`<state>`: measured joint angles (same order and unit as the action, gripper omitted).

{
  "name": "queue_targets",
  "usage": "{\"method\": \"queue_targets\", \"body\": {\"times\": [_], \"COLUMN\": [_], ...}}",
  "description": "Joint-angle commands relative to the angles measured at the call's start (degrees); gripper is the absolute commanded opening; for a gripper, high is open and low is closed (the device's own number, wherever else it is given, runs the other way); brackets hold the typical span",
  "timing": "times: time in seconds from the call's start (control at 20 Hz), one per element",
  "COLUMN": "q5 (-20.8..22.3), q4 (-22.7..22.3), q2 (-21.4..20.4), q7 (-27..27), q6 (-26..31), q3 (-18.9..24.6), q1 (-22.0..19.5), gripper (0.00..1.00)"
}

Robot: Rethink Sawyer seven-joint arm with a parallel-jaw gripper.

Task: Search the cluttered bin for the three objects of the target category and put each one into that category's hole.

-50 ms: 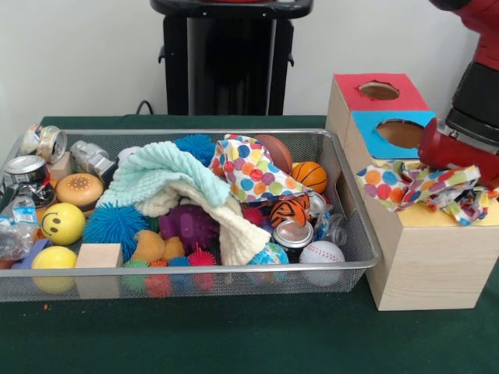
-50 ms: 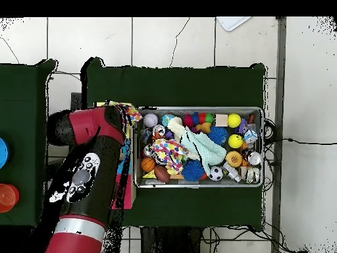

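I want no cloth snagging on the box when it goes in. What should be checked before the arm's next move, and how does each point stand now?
1. Polka-dot cloth carried by the arm, clear of the wire bin: ok.
2. Cloth is over the wooden box: ok.
3. Cloth is over a hole: ok; it hangs over the yellow section's hole, nearer than the blue hole.
4. Blue hole and red hole unobstructed: ok.
5. Gripper state: cannot tell.
6. More cloth left in the bin: ok, a second polka-dot cloth lies there.
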<state>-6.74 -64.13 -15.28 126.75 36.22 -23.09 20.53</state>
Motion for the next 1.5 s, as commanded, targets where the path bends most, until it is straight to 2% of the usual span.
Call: {"method": "queue_targets", "body": {"times": [0.05,0.15,0.6,0.95,1.15,1.5], "q5": [0.44,1.93,7.70,12.88,15.45,19.78], "q4": [-11.57,-13.87,-18.99,-20.51,-19.74,-18.48], "q2": [6.57,5.45,2.39,1.00,0.86,1.09], "q7": [2.19,-0.63,-7.61,-12.02,-11.84,-9.29], "q6": [-14.85,-17.08,-18.55,-14.97,-12.22,-11.80], "q3": [15.55,18.64,26.21,30.82,32.02,33.04], "q1": [-8.44,-11.21,-20.05,-26.37,-27.89,-28.27], "gripper": [0.00,0.00,0.00,0.00,0.00,0.00]}}
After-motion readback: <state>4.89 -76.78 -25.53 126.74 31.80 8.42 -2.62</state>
